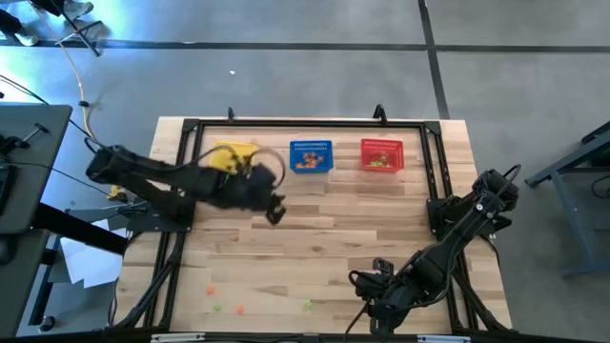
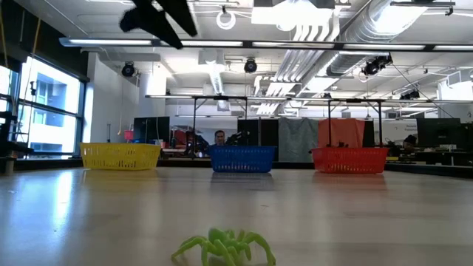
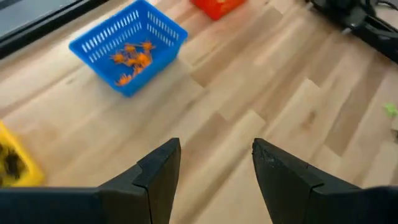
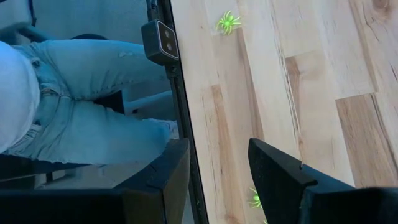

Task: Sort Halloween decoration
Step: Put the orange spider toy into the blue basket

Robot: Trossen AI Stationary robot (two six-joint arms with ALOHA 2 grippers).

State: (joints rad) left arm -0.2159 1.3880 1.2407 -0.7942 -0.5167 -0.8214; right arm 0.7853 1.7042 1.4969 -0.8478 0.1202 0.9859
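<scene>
A few tiny trinkets lie loose on the table near its front edge: a light green spider (image 1: 308, 305), which also shows in the low view (image 2: 225, 247) and the right wrist view (image 4: 227, 22), one orange one (image 1: 210, 289), a green one (image 1: 217, 307) and another orange one (image 1: 239, 309). A second green trinket (image 4: 255, 199) lies by my right fingers. My left gripper (image 1: 274, 211) is open and empty above mid-table, in front of the baskets (image 3: 217, 162). My right gripper (image 1: 362, 281) is open and empty high over the front right of the table (image 4: 217, 168).
Three mesh baskets stand in a row at the far side: yellow (image 1: 233, 157) with black trinkets, blue (image 1: 311, 155) with orange ones (image 3: 134, 59), red (image 1: 381, 154) with green ones. A person in jeans (image 4: 81, 112) sits past the front edge. Bare wood lies mid-table.
</scene>
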